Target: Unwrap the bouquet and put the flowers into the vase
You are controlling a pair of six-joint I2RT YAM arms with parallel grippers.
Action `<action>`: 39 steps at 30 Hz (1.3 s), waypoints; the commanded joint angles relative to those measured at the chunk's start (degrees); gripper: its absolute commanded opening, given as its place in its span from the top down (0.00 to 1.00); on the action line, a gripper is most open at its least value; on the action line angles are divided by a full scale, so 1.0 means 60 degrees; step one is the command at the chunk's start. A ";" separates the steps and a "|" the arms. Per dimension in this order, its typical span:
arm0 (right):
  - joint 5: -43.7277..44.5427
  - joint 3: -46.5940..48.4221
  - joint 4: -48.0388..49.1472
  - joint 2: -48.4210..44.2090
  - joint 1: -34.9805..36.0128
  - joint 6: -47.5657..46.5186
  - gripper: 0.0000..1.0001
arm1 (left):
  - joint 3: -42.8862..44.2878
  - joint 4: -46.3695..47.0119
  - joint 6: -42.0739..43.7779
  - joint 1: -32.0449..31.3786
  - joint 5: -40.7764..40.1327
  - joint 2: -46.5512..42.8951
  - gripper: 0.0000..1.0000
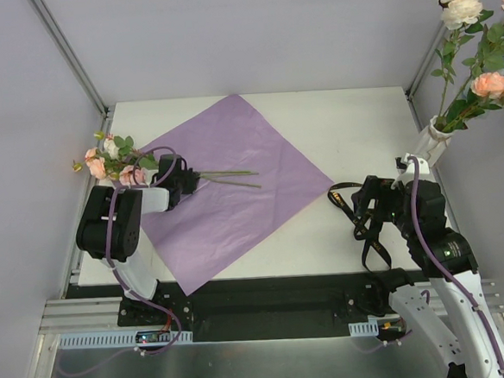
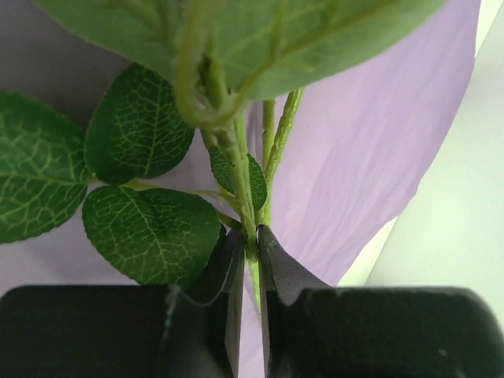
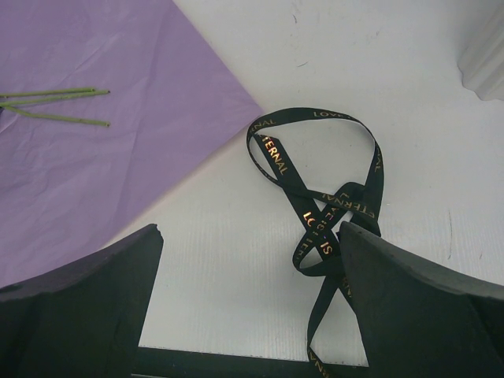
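Flowers (image 1: 112, 160) lie unwrapped on paper (image 1: 232, 147); my left claw (image 2: 250, 244) clenches their stems (image 2: 246, 189), my right claw (image 3: 248, 236) gapes; next, lift them to the vase (image 1: 430, 142).

Pale grey walls (image 1: 250, 33) enclose a white table (image 1: 360, 121), with slim metal posts (image 1: 69, 50) at the corners and a shiny metal sheet (image 1: 264, 365) below its near edge.

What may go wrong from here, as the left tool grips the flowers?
The left tool pinches only thin stems; one may slip out on lifting. The vase already holds leaning flowers, so more could tip it. The loose ribbon beside the right tool might snag.
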 commanded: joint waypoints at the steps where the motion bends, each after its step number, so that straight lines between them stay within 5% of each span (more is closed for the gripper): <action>1: 0.0058 0.0105 0.0173 0.0093 0.0044 -0.0100 0.03 | 0.0146 0.0490 -0.0071 0.0121 0.0019 -0.0216 0.94; 20: -0.0015 0.0163 0.0159 0.0196 0.0030 0.0090 0.03 | -0.0192 0.0622 -0.0876 0.0164 0.0619 -0.1727 1.00; 27: 0.0000 0.0178 0.0012 0.0079 0.0030 0.0164 0.03 | -0.0176 0.0666 -0.1184 0.0164 0.1104 -0.1199 0.85; 32: 0.0029 0.0207 -0.0091 0.0035 0.0030 0.0164 0.03 | -0.0410 0.0958 -0.0658 0.0164 0.0884 -0.1199 1.00; 39: -0.0146 0.0149 -0.0003 0.0196 0.0030 0.0222 0.03 | -0.0660 0.1105 0.0205 0.0164 0.0898 -0.1608 1.00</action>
